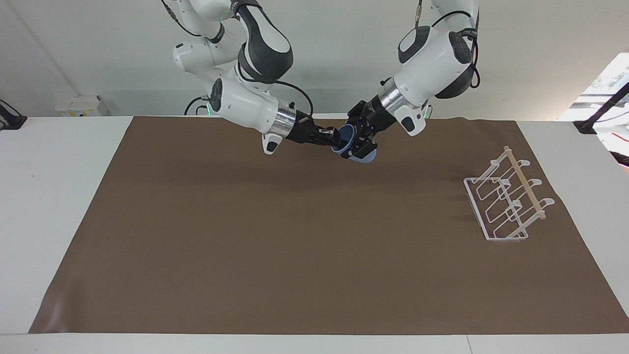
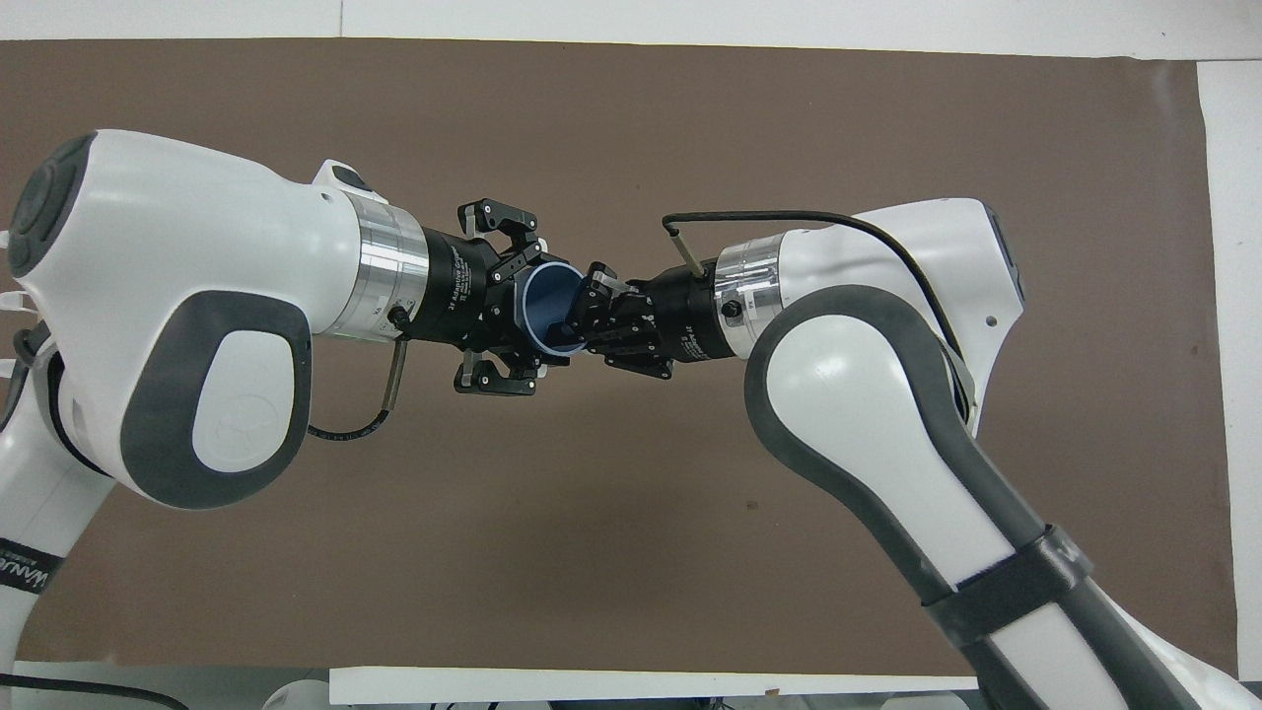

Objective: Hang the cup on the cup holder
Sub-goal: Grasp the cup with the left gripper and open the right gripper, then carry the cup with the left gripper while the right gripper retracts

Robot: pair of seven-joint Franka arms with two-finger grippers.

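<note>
Standing by the white table (image 1: 59, 206) with its wide brown mat (image 1: 295, 255), which looks like soft, matte paper or felt, I see both glossy white-and-grey arms meeting in the air over the middle of the mat. The left arm (image 1: 432, 59) and the right arm (image 1: 245, 103) point at each other, and a handover looks to be in hand. The cup holder (image 1: 474, 207) stands on the mat toward the left arm's end of the table, well apart from all this. It is a thin white wire rack with looped prongs and a pale wooden dowel (image 1: 533, 198) along its top. The cup (image 2: 548, 316) is held up between the two wrists, lying on its side. It is a small, smooth, tapered light-blue tumbler with no handle. The right gripper (image 2: 582, 320) pinches the rim, one finger inside the mouth. The left gripper (image 2: 540, 310) straddles the cup's body, and I cannot tell whether it has clamped yet. To do this well, I would judge the left one should squeeze squarely across the slick, tapering wall, not too near the narrow base, before the right lets go; otherwise the cup may slide out.
</note>
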